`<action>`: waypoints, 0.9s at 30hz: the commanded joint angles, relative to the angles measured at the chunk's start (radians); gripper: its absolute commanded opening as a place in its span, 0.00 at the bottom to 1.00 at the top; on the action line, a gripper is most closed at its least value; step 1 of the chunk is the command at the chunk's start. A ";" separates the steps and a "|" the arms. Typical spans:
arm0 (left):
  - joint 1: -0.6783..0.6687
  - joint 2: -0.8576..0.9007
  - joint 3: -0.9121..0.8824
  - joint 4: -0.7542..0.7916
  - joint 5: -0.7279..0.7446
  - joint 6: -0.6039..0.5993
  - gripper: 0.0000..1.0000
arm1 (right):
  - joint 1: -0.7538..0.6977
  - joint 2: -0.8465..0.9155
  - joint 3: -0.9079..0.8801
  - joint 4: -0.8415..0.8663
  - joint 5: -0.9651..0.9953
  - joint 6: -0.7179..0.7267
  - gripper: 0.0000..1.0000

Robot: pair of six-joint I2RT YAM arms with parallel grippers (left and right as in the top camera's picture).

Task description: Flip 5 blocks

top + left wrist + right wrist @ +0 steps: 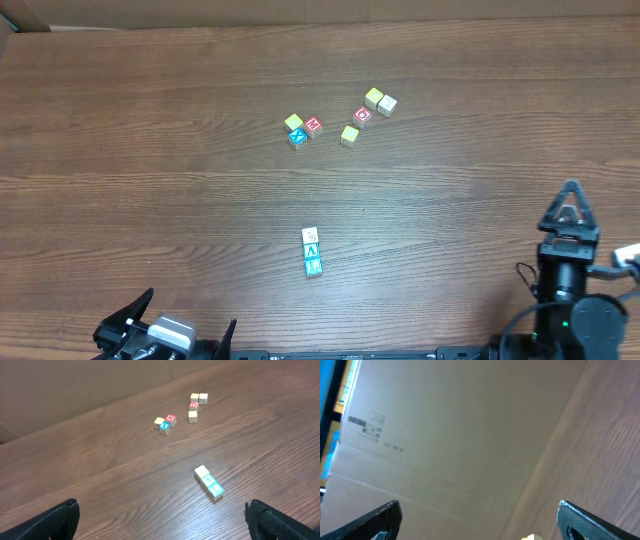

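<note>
The left gripper [190, 312] is hanging wide open and empty at the table's near edge, with a row of three blocks [312, 251] lying well ahead of it, nothing standing between. The right gripper [570, 205] is gaping empty too, far off to the right. A cluster of three blocks [303, 128] and a looser group of four blocks [363, 115] are sitting farther back on the dark wood-grain table [150, 150], and a cardboard wall [445, 460] is filling the right wrist view.
</note>
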 commanded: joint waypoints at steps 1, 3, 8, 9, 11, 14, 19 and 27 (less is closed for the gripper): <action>-0.007 0.002 0.007 0.001 -0.005 0.011 1.00 | -0.019 -0.067 -0.115 0.092 -0.085 0.000 1.00; -0.007 0.002 0.007 0.001 -0.005 0.011 1.00 | -0.019 -0.083 -0.167 0.135 -0.080 0.000 1.00; -0.007 0.002 0.007 0.001 -0.005 0.011 1.00 | -0.007 -0.085 -0.239 0.166 -0.058 0.000 1.00; -0.007 0.002 0.007 0.001 -0.005 0.011 1.00 | 0.005 -0.085 -0.251 0.166 -0.040 0.000 1.00; -0.007 0.003 0.007 0.001 -0.005 0.011 1.00 | 0.027 -0.085 -0.266 0.166 -0.011 -0.001 1.00; -0.007 0.002 0.007 0.001 -0.005 0.011 1.00 | 0.068 -0.085 -0.295 0.165 0.035 -0.001 1.00; -0.007 0.002 0.007 0.001 -0.005 0.011 1.00 | 0.072 -0.085 -0.329 0.188 0.019 -0.059 1.00; -0.007 0.002 0.007 0.001 -0.005 0.011 1.00 | 0.072 -0.085 -0.332 0.188 -0.016 -0.269 1.00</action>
